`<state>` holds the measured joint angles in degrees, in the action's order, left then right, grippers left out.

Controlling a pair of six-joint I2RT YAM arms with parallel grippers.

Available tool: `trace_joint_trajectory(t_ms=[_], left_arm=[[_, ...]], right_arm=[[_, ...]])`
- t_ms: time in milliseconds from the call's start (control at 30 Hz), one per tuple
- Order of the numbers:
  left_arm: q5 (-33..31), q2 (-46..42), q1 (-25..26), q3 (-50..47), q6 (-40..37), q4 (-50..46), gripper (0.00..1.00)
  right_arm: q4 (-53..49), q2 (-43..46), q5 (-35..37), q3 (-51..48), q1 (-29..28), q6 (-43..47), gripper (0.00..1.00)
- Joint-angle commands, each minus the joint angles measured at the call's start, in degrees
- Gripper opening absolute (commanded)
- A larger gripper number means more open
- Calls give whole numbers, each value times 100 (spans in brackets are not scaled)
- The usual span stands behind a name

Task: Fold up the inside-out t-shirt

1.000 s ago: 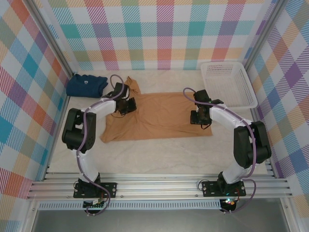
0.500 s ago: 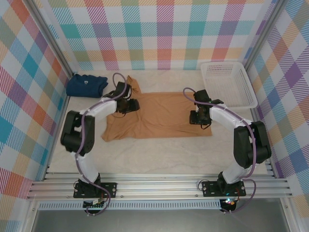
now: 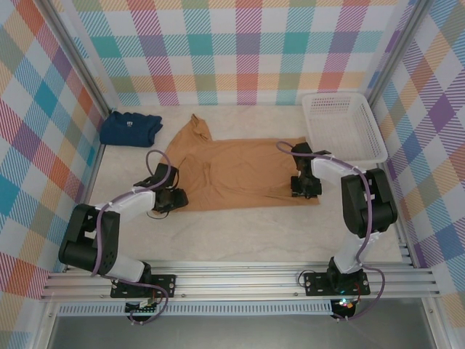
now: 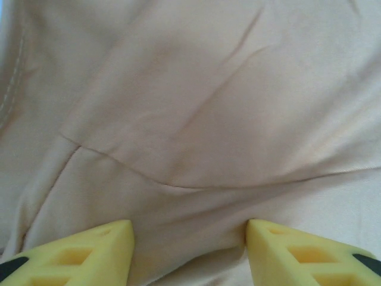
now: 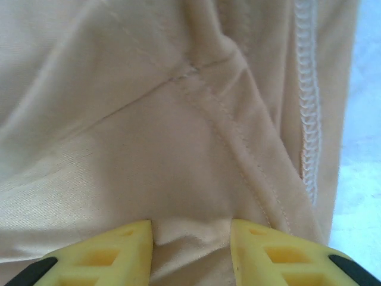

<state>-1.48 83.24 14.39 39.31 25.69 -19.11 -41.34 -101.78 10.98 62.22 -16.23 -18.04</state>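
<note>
Left gripper (image 3: 174, 198) is open at the lower-left corner of the inside-out t-shirt (image 3: 240, 171); right gripper (image 3: 305, 185) is open on its right hem. The t-shirt lies spread mid-table. A navy shirt (image 3: 131, 127) lies at the left gripper's 11 o'clock, and a white basket (image 3: 341, 96) at the right gripper's 1 o'clock.

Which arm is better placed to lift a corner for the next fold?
Probably right: the right gripper straddles the t-shirt beside its stitched hem, an edge to lift. The left gripper stands open over plain cloth.
</note>
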Motion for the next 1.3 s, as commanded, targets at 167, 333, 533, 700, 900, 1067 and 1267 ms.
trace_joint_trajectory(t_ms=[167, 333, 533, 700, 900, 1067, 1267], left_arm=[[-227, -905, -70, -699, 351, -568, 55], [113, -1134, -55, -787, 529, -1104, 56], [-115, -2022, 99, -794, 925, -1680, 57], [-741, -1986, 82, 50, 535, -873, 63], [-596, -145, 7, 1453, 122, 269, 68], [-356, 844, 10, 2279, 33, 680, 69], [-456, 1592, 5, 2944, -287, 545, 68]], right_arm=[[-709, 284, -20, -474, 6, -408, 39], [-855, 405, -125, -966, -3, -599, 39], [-896, 1237, -59, -1177, -157, -757, 39], [356, 2086, -57, -674, -234, -87, 51], [1231, 1020, 163, 562, -240, 437, 62], [1216, -84, 518, 1524, -233, 746, 61], [870, -966, 904, 2199, 3, 1096, 59]])
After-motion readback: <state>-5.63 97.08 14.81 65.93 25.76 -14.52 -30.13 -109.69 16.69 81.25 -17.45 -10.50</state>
